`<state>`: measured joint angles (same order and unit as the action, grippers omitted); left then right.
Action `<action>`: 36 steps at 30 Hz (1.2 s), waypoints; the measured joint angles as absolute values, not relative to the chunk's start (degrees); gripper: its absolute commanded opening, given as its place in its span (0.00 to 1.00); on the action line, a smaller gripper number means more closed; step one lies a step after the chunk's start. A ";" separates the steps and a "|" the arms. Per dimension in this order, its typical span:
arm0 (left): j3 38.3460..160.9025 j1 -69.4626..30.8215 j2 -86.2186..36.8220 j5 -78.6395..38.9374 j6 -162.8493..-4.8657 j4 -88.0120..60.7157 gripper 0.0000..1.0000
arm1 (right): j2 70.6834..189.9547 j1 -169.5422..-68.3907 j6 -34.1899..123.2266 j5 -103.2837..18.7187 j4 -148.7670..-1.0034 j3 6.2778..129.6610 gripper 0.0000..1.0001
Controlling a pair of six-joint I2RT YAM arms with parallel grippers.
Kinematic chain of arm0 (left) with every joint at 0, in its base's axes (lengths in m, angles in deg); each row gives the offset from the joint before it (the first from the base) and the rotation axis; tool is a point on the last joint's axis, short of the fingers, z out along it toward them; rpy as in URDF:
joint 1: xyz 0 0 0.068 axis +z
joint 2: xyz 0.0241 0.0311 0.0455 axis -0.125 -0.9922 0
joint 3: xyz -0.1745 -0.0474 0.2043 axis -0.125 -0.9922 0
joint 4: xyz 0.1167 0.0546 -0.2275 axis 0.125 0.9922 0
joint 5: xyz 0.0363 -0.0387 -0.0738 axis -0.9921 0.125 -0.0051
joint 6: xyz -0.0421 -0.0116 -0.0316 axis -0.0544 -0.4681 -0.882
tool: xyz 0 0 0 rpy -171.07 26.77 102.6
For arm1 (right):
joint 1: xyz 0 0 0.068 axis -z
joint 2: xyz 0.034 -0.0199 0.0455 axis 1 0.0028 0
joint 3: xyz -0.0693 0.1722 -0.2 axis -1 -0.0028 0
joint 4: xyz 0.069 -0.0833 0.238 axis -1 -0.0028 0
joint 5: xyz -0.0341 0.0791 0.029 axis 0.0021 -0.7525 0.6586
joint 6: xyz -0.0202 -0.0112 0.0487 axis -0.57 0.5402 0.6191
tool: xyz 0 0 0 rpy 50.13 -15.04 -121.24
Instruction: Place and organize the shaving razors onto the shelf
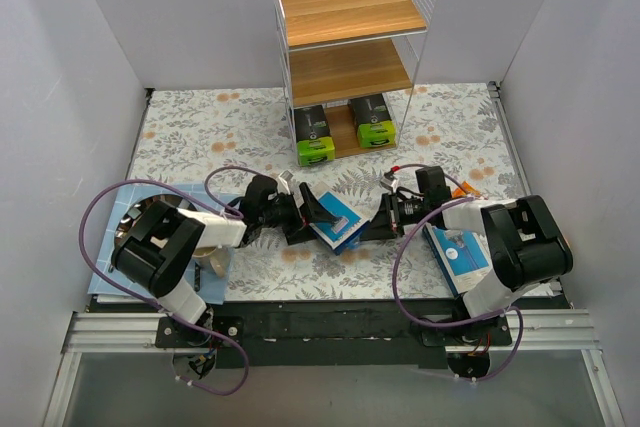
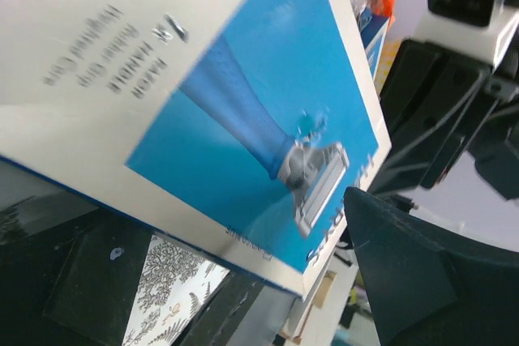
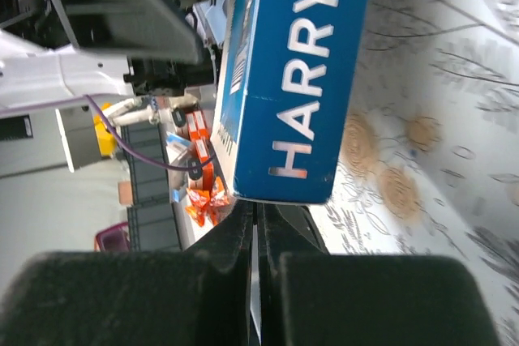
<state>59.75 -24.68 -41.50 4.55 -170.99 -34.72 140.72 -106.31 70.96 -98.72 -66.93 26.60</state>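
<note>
Razor pack [image 1: 335, 219] touched at its edge by the closed, empty right jaws.
Left jaws gape wide at its other end; its blue side reads "HARRY'S".

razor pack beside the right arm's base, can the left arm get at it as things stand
Probably not: that razor pack lies partly under the right arm, whose closed, empty jaws touch the other pack mid-table, blocking the left arm.
</note>
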 measured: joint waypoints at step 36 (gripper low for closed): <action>61.83 -21.64 -42.94 -1.79 -186.67 -31.16 0.31 | 143.85 -108.34 82.78 -99.31 -54.80 24.96 0.69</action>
